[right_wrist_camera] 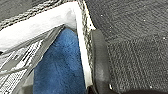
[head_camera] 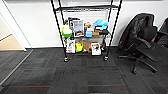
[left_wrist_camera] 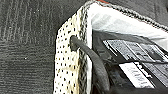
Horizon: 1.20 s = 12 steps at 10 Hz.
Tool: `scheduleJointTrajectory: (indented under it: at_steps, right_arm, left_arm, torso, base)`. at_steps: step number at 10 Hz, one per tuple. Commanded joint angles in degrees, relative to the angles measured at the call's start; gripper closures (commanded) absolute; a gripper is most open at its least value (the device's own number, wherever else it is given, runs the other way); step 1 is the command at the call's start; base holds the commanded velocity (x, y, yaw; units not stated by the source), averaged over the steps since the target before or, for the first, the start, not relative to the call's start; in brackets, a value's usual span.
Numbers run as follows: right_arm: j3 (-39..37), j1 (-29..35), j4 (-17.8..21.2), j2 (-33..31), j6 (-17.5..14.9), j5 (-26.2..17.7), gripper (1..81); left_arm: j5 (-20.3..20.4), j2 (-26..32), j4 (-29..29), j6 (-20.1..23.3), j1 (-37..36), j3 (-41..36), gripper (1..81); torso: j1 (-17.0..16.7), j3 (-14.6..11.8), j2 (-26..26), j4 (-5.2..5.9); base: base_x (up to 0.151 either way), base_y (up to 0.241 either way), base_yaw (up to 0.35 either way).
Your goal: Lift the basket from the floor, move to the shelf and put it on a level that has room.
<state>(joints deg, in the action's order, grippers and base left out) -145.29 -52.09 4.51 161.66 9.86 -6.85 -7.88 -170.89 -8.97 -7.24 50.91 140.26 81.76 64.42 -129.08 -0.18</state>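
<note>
The basket (left_wrist_camera: 66,67) has a pale woven side with dark specks, a whitish lining and a dark rope handle (left_wrist_camera: 92,62) coming out of a hole in its wall. It sits close under the left wrist camera, over dark carpet. Inside lies a dark printed packet (left_wrist_camera: 135,65). In the right wrist view the basket's (right_wrist_camera: 37,25) white lining holds a blue cloth (right_wrist_camera: 60,67), and a dark bar (right_wrist_camera: 100,62) runs along its outer wall. The shelf (head_camera: 65,37), a black wire rack on casters, stands ahead against the wall. Its upper visible level (head_camera: 85,8) looks bare; the lower tiers are crowded.
A black office chair (head_camera: 142,42) with a dark jacket over it stands right of the rack. Dark carpet (head_camera: 82,75) stretches between me and the rack. At the left a white door frame (head_camera: 15,30) and a floor strip mark a doorway.
</note>
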Motion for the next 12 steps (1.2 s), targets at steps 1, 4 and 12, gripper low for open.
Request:
scheduleJointTrajectory:
  at_steps: [1, 4, 12]
  right_arm:
    - [6.14, 3.96, 3.75, -2.53, 0.77, -2.73, 81.1]
    - [14.52, 4.58, 4.89, -5.18, 0.77, -2.82, 81.1]
    - [15.31, 10.99, 5.60, -2.28, 0.95, -3.78, 81.1]
  left_arm:
    - [-3.29, 6.68, -0.87, 0.12, -5.24, -10.61, 81.1]
    - [-3.11, 9.60, -0.96, -0.05, -5.51, -12.03, 81.1]
    - [-3.20, 13.64, -3.33, -1.11, -8.93, -12.73, 81.1]
  torso:
    - [-3.57, 0.00, 5.53, 0.00]
    - [-6.93, 0.00, 11.02, 0.00]
    - [-16.72, 0.09, 26.41, 0.00]
  base:
    - [0.000, 0.000, 0.000]
    - [0.000, 0.000, 0.000]
    - [0.000, 0.000, 0.000]
